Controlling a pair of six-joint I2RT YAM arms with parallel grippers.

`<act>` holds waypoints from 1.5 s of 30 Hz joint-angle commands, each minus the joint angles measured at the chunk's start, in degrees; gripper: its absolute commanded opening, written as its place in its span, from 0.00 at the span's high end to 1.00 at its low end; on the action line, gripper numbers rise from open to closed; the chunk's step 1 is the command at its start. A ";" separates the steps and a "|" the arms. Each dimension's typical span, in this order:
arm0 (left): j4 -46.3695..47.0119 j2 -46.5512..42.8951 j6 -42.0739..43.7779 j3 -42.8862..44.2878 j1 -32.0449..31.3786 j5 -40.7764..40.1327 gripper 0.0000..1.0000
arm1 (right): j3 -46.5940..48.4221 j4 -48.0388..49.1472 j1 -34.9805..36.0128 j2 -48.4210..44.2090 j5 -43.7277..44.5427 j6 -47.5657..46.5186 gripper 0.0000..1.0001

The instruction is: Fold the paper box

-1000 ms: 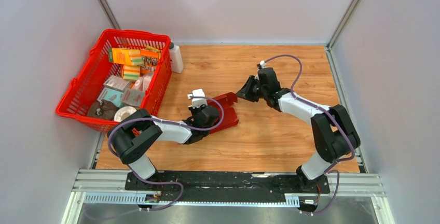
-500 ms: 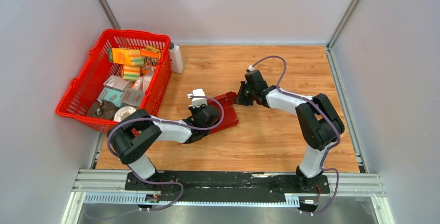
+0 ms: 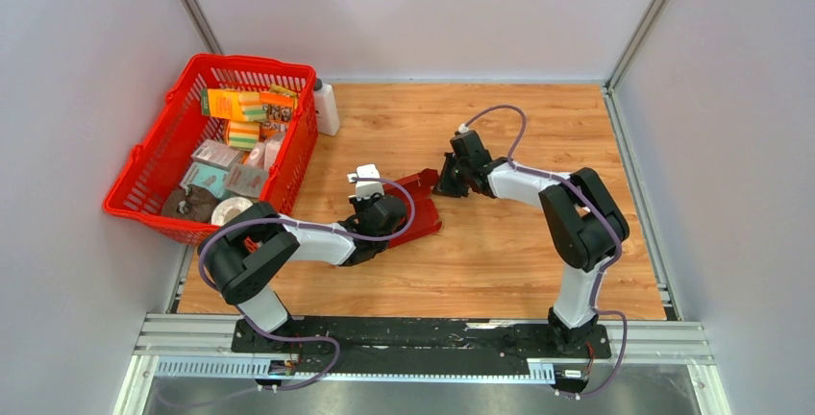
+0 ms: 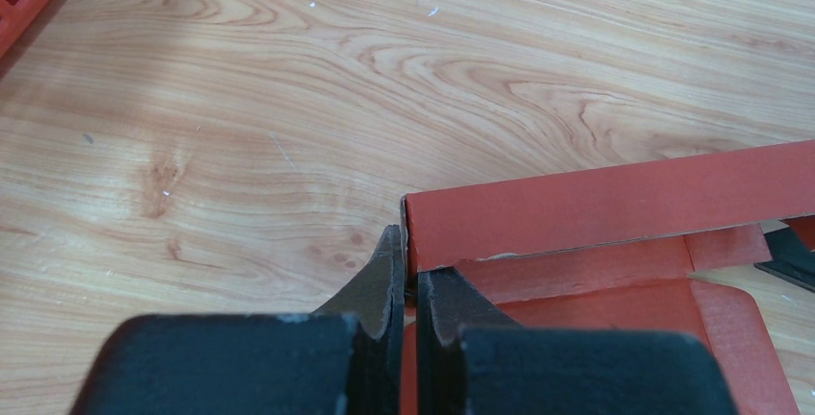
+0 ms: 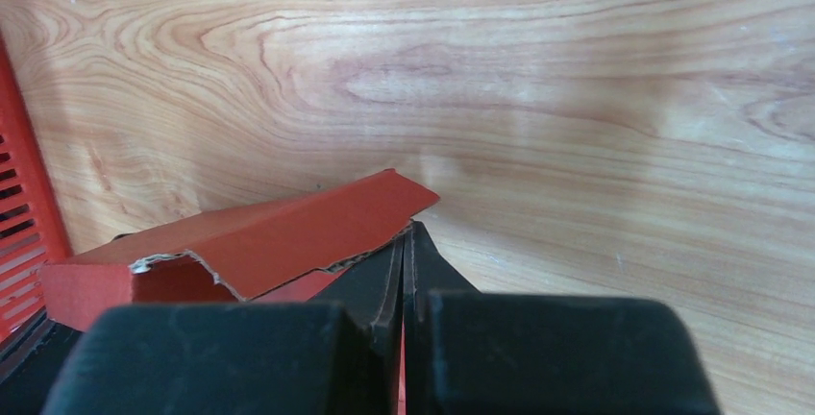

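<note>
A red mesh basket (image 3: pixel 252 60) of printed packages sits at the far left of the wood counter (image 3: pixel 500 252), with a white bottle (image 3: pixel 326 108) just beside its far right corner. The left hand (image 4: pixel 407 259) is clenched on the near corner of an upright wall of the paper box (image 3: pixel 421 208). The box lies partly folded at mid-counter, between the two arms. The right hand (image 5: pixel 406 239) is clenched at the box's far right flap, and a red sliver shows between its fingers (image 5: pixel 370 285).
</note>
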 commanded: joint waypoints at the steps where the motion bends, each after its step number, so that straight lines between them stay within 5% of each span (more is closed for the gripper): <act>1: -3.28 -0.74 0.02 -0.40 0.29 0.83 1.00 | 0.83 6.02 0.76 0.05 -3.01 0.09 1.00; 20: -3.54 -0.66 -0.60 -0.57 0.29 1.44 1.00 | 3.38 5.49 1.99 6.11 -7.40 5.19 1.00; 25: -3.28 -1.09 -0.60 -1.45 0.29 1.62 1.00 | 1.63 5.59 1.73 -0.11 -5.92 -0.25 0.97; 35: -0.99 -3.38 4.32 -3.29 0.38 3.11 1.00 | -1.28 -1.70 -2.48 -14.53 -0.65 -16.86 0.78; 40: -0.03 -3.91 6.34 -3.56 0.56 4.43 1.00 | -1.19 -1.44 -2.66 -14.46 -6.08 -25.91 0.60; 45: 0.41 -4.08 6.96 -4.00 0.56 4.87 1.00 | 1.53 -3.11 -1.61 -10.42 -13.21 -28.47 0.56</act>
